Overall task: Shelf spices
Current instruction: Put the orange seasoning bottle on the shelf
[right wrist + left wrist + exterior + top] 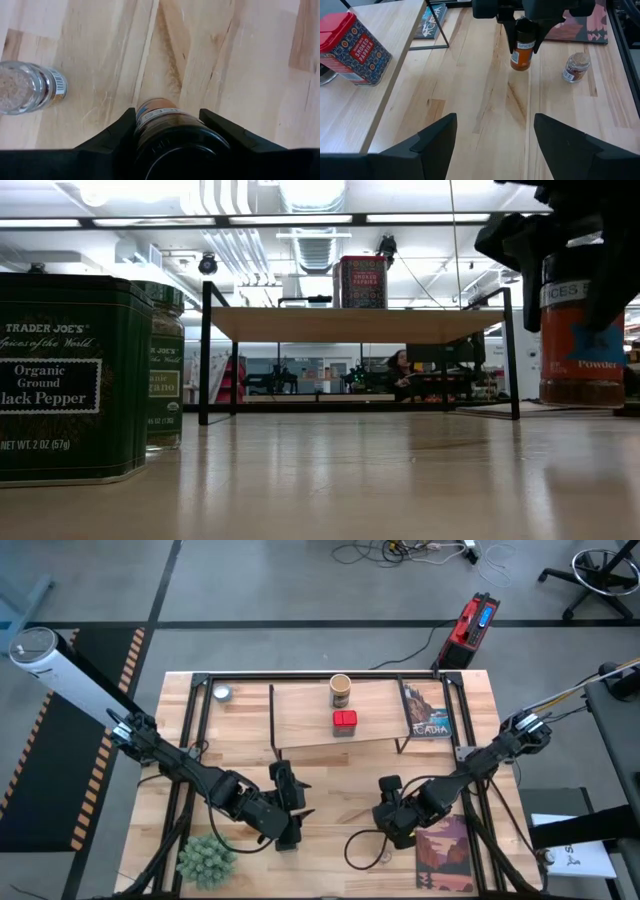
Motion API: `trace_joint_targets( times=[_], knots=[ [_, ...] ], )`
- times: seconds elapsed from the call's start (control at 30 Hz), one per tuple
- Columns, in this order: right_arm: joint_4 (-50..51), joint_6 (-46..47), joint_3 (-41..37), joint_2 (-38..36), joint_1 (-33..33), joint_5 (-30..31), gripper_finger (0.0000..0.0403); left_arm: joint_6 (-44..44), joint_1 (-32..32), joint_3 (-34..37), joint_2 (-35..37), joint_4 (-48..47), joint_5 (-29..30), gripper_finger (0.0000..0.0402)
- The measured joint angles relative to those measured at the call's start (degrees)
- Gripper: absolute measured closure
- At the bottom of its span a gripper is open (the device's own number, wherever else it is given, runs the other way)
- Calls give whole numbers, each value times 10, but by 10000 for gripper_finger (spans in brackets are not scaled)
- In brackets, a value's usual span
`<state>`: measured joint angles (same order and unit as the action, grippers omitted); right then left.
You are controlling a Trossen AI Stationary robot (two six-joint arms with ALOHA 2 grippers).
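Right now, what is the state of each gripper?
Left gripper: open, holding nothing.
Right gripper: closed on the dark-lidded brown jar.

I see a grey floor (300, 590) around the wooden tabletop (330, 790). A red box (472, 620) sits past the tabletop's far right corner, with cables (400, 552) beyond. Long ceiling lights (300, 220) glow overhead. A black chair base (600, 570) stands far right.
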<state>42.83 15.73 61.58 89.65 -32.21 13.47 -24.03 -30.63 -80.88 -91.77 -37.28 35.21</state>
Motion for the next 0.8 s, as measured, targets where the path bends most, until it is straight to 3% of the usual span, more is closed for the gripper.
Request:
trace_joint_targets(
  times=[0.3, 0.8],
  knots=[
    [-3, -36, 0, -36, 15, 1, 211, 0, 0, 0, 0, 2, -3, 145],
    [3, -93, 0, -159, 79, 8, 211, -12, 9, 0, 0, 4, -1, 154]
  ],
)
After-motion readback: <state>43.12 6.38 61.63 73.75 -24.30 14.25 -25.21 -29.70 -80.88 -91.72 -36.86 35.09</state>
